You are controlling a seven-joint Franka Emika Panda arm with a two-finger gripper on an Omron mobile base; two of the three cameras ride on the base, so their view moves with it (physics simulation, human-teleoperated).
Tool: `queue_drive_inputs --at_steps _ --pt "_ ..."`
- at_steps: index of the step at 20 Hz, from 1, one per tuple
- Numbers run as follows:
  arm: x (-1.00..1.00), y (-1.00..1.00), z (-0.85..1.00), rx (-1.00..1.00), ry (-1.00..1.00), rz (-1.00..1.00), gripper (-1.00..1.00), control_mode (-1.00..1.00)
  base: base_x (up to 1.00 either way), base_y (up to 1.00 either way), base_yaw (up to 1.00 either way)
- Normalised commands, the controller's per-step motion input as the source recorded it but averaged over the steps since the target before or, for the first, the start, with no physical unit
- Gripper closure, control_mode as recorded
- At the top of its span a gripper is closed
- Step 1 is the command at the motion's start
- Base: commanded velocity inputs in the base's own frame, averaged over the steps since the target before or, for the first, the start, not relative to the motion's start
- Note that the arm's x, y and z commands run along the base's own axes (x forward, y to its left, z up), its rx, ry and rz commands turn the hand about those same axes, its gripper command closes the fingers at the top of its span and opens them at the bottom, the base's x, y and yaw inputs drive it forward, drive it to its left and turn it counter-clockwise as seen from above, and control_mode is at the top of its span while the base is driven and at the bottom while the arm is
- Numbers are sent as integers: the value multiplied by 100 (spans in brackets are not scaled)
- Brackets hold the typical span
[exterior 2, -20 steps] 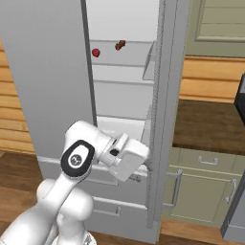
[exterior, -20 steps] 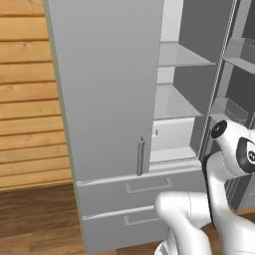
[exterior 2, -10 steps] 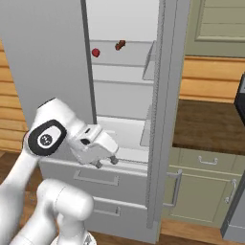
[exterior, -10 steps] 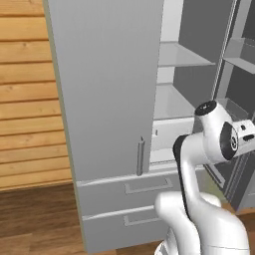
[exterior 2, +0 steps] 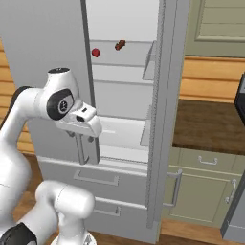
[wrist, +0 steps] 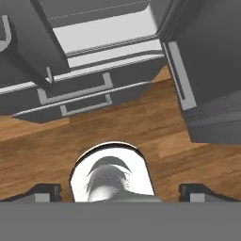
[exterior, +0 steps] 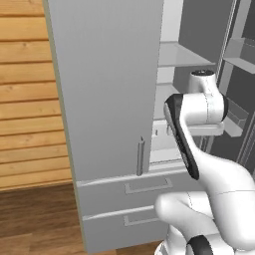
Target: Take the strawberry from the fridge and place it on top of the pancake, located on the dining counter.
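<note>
The fridge has its left door shut and its right door swung open, baring white shelves. A tiny red strawberry lies on an upper shelf, close to the left door's edge. My gripper hangs well below it, in front of the lower shelf, pointing down with its jaws open and nothing between them. In the hand view my gripper looks down at the fridge's bottom drawers and the wooden floor. In the left base view the arm stands in front of the fridge. The pancake and the dining counter are out of view.
A small brownish-red item sits on the same shelf, right of the strawberry. A dark wooden wall counter on green-grey cabinets stands right of the open door. Door bins line the open door's inside. Wood-plank wall lies left.
The arm has risen and swung, carrying the hand left and slightly up in the right base view, to the lower shelf's front. The jaws have stayed open.
</note>
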Motion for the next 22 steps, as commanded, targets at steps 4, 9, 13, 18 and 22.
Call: queue_drive_inputs --at_steps 4,9,13,18,22 --pt "100 96 -28 16 -40 20 -100 -100 0 0 0" --pt "93 72 -38 0 -35 11 -100 -100 0 0 0" --pt "47 -11 -33 -4 -1 1 -100 -100 0 0 0" --pt "61 6 -23 -4 0 0 -100 -100 0 0 0" --pt "52 28 -34 0 0 -2 -100 -100 0 0 0"
